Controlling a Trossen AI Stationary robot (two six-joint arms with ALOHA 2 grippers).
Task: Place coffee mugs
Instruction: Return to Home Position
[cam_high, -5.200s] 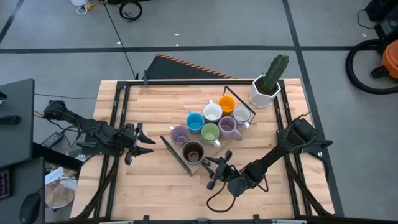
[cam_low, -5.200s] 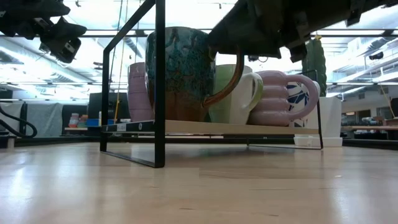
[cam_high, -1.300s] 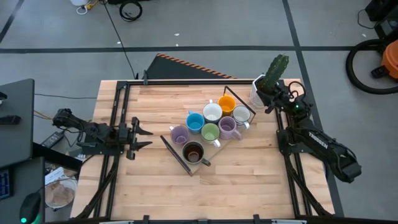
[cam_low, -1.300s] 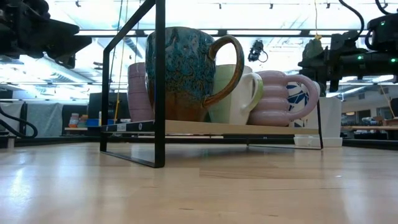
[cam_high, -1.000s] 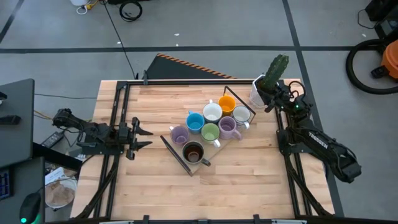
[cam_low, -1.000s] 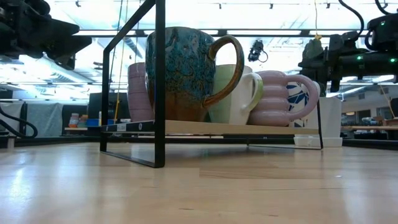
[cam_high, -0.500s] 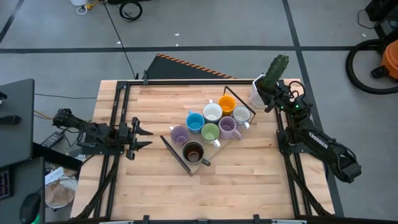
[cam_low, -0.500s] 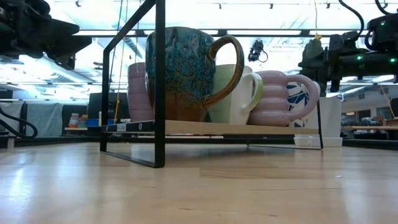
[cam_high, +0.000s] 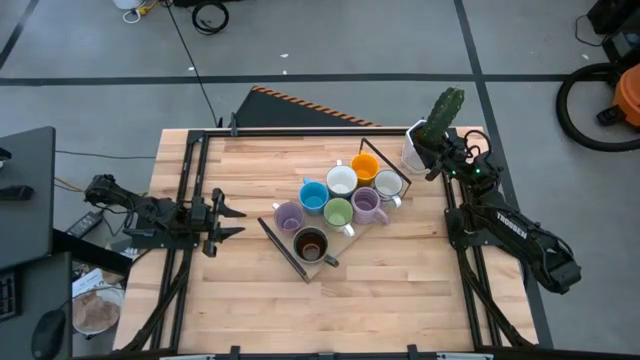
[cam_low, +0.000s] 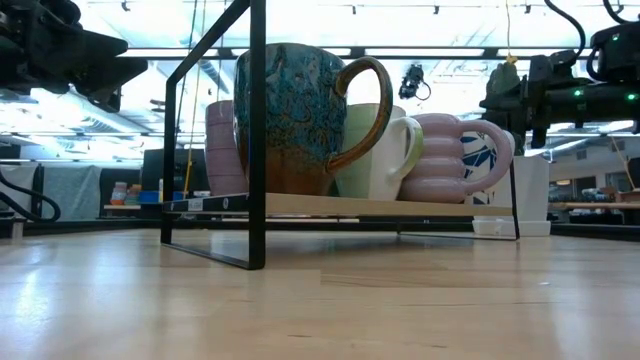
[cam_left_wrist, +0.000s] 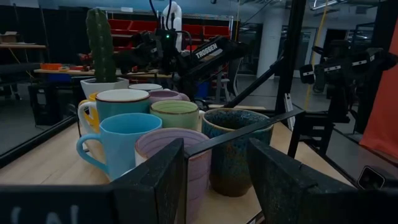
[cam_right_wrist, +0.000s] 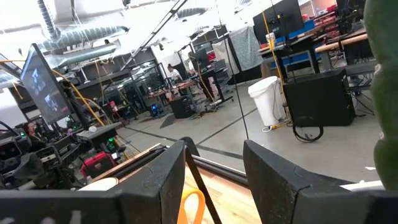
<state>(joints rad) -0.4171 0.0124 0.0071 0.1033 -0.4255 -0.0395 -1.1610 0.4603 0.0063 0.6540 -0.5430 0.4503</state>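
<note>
Overhead, eight mugs (cam_high: 338, 212) fill the shelf (cam_high: 283, 250); low view hides several. Left gripper (cam_high: 232, 220) and right gripper (cam_high: 422, 155): jaws apart, empty.

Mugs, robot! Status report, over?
Left gripper open, left of the shelf. Right gripper open, beside the cactus. All eight mugs on shelf. Nothing blocking.

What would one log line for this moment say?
eight mugs: on shelf | left gripper: open, empty, left of shelf | right gripper: open, empty, by cactus
</note>
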